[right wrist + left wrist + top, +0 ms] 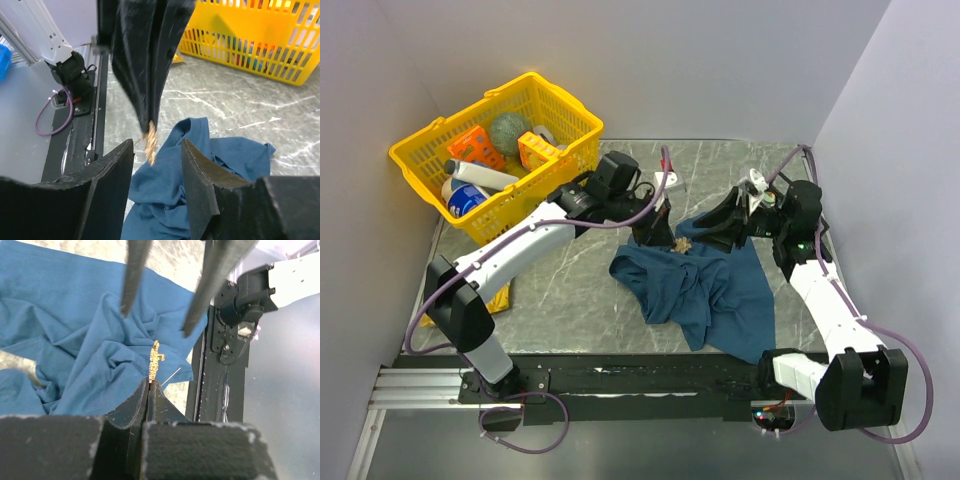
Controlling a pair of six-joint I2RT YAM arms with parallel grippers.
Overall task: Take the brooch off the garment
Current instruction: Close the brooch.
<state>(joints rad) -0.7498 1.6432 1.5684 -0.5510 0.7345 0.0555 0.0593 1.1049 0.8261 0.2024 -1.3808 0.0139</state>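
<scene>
left gripper (149, 388) pinching gold brooch (156, 359) over blue garment (75, 335), right gripper (157, 146) spread

Top view: you get bright, even overhead light; soft, faint shadows on bench (580, 290). Left wrist: your left fingers (131, 410) close, dark, blurred; right edge washed pale. Right wrist: your right fingers (112, 185) soft-edged; basket (260, 45) crisp, saturated.

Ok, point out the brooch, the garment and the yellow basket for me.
brooch (156, 360): left wrist view, on the middle of its gold body.
garment (720, 290): top external view, on the wrinkled blue cloth near its centre.
yellow basket (490, 215): top external view, on its near mesh wall.
</scene>
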